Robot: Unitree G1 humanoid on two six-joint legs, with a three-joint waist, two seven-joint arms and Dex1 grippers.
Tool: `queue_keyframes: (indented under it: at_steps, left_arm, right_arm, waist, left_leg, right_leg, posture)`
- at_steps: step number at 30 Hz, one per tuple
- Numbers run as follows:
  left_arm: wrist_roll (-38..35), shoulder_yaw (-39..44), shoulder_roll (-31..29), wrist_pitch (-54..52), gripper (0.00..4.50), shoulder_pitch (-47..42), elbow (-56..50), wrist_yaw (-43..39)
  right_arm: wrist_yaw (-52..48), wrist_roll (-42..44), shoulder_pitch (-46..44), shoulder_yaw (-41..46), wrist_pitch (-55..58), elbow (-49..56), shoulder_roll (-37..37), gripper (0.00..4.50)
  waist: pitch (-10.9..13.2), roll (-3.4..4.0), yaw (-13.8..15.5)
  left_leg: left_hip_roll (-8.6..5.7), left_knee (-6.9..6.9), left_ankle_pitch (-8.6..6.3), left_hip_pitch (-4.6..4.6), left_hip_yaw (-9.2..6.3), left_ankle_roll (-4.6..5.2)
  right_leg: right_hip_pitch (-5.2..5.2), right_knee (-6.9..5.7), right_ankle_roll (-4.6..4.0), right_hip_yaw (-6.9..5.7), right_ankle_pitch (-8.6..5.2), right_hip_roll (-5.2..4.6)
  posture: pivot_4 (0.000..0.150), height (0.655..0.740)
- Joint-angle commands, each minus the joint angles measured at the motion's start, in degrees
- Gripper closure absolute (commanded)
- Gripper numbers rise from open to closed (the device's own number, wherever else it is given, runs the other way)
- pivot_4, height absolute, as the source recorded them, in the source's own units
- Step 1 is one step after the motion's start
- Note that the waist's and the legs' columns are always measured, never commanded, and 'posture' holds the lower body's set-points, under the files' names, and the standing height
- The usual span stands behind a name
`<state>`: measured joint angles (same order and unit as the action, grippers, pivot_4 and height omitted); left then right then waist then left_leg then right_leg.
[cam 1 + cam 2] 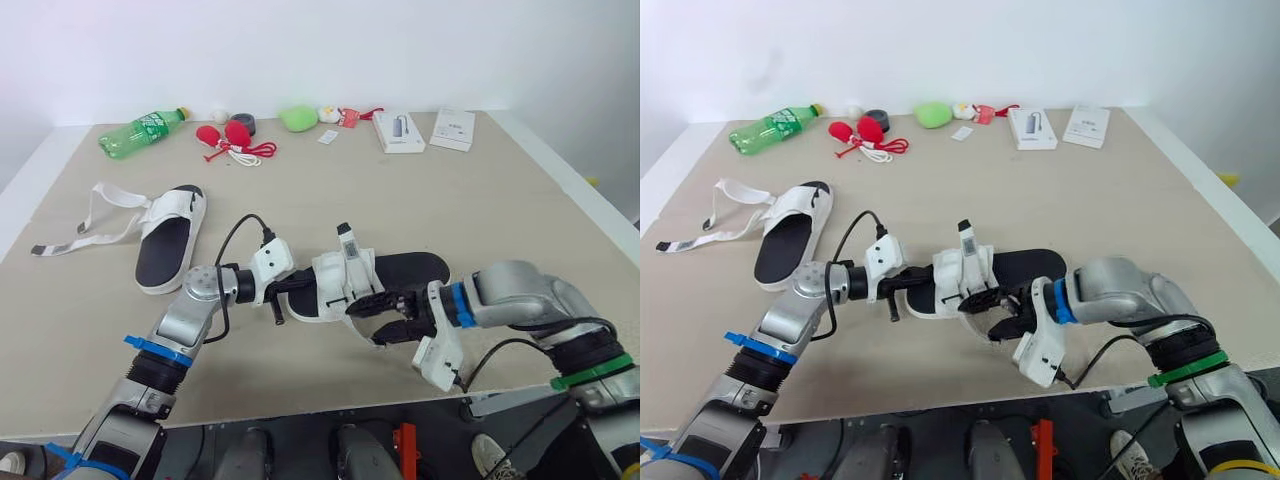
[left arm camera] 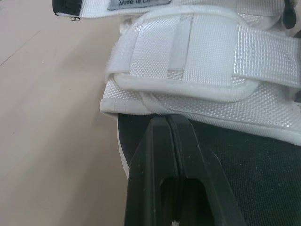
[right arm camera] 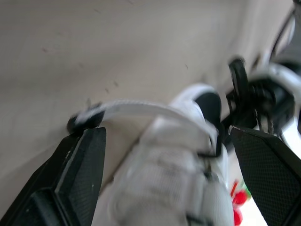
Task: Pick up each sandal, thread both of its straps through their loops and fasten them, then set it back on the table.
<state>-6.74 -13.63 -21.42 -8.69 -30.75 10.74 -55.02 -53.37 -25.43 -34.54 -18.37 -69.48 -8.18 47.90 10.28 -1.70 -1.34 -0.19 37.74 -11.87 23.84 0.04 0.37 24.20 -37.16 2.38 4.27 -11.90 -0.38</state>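
Note:
One white-strapped sandal with a black footbed lies across the middle of the table, a strap end sticking up from it. My left gripper is shut, its fingertips touching the edge of the white upper at the sandal's left end. My right gripper is open at the sandal's near side. In the right wrist view its fingers straddle the white upper. The second sandal rests at the left with its long straps loose on the table.
Along the back of the table lie a green bottle, red items with a cord, a green object and two white boxes. The table's front edge runs just below my grippers.

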Motion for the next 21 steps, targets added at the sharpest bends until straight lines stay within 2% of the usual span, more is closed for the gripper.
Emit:
queue_keyframes:
  at_steps: [1,9,17,19,21]
  left_arm:
    - [0.2,0.1,-0.4,0.0,4.5,0.1,-0.5,0.0]
    - [-0.1,0.2,-0.2,-0.7,4.5,0.5,-1.1,0.3]
    - [-0.2,0.3,-0.3,-0.9,4.5,0.8,-1.1,0.7]
    - [-0.2,0.4,-0.4,-0.9,4.5,0.8,-1.0,0.8]
    - [-0.2,0.4,-0.4,-0.9,4.5,0.8,-0.9,0.8]
  right_arm:
    - [3.0,-2.2,-1.8,-0.6,-1.7,-0.9,-0.5,0.01]
    - [6.2,-7.4,-5.5,-4.4,-1.2,-3.1,-1.3,0.01]
    - [5.8,-2.8,-6.2,-8.5,1.0,-1.3,-0.2,0.01]
    - [5.0,-1.3,-5.8,-9.5,1.7,-0.5,0.5,0.52]
    - [4.3,0.1,-5.3,-10.3,2.6,-0.1,1.2,1.33]
  waist:
    - [0.0,0.0,0.0]
    - [0.0,0.0,0.0]
    - [0.0,0.0,-0.1]
    - [0.0,0.0,-0.1]
    - [0.0,0.0,-0.1]
  left_leg:
    - [0.0,0.0,0.0,-0.02,0.01,0.0]
    - [0.0,-0.02,0.0,-0.2,0.11,0.01]
    - [0.06,-0.12,0.0,-0.64,0.13,0.01]
    - [0.06,-0.14,0.0,-0.67,0.12,0.01]
    - [0.06,-0.15,0.0,-0.66,0.1,0.01]
  right_leg:
    - [-0.02,0.0,-0.09,0.01,0.05,0.0]
    - [-0.15,0.0,-0.12,0.13,0.04,0.0]
    - [-0.5,0.0,-0.37,0.16,-0.15,0.05]
    - [-0.52,0.0,-0.4,0.15,-0.17,0.05]
    - [-0.52,0.0,-0.42,0.14,-0.17,0.05]
  posture:
    - [0.15,0.74]
    - [0.15,0.74]
    - [0.15,0.74]
    - [0.15,0.74]
    - [0.15,0.74]
